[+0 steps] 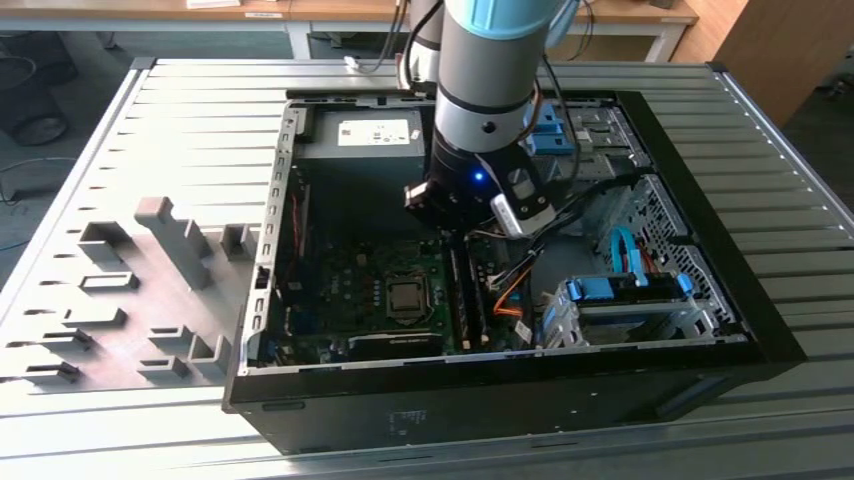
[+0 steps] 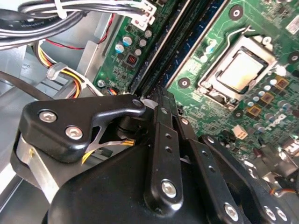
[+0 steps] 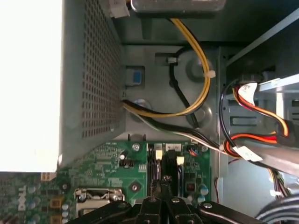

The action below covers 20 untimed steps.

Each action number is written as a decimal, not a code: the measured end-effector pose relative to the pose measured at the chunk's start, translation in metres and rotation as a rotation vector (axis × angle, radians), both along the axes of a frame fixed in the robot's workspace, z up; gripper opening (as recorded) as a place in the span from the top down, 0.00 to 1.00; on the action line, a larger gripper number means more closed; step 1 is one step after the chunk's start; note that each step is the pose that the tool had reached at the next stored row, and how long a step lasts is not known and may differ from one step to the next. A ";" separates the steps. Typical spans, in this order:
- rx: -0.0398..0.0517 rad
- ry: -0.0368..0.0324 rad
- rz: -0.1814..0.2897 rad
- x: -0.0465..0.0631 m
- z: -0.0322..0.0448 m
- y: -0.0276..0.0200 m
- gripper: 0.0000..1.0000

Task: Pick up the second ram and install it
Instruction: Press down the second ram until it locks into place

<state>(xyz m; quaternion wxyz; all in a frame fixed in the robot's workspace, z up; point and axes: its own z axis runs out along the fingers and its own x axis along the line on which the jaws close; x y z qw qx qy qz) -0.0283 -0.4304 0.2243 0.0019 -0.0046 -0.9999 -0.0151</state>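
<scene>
My gripper reaches down into the open computer case, at the far end of the black memory slots beside the processor socket. Both wrist views show its dark fingers closed together, tips right over the slot row, between the white end latches. A blue-green strip, the second ram, stands on edge among the slots and runs away from the fingertips. The tips do not pinch its edge; I cannot tell whether they rest on it. The gripper body hides the slot end below it.
The processor socket lies beside the slots. A perforated grey power supply and yellow and black cables stand just beyond. A cable bundle hangs close. The drive bay with blue latches is toward the exterior view's right. Grey fixture blocks are outside the case.
</scene>
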 end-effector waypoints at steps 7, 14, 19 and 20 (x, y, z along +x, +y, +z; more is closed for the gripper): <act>-0.0026 0.0004 0.001 0.000 -0.0074 0.0060 0.89; -0.0086 -0.0010 0.001 0.000 -0.0043 0.0065 0.89; -0.0104 -0.0008 0.001 0.000 -0.0040 -0.0068 0.89; -0.0121 -0.0008 0.001 0.000 -0.0039 -0.0098 0.89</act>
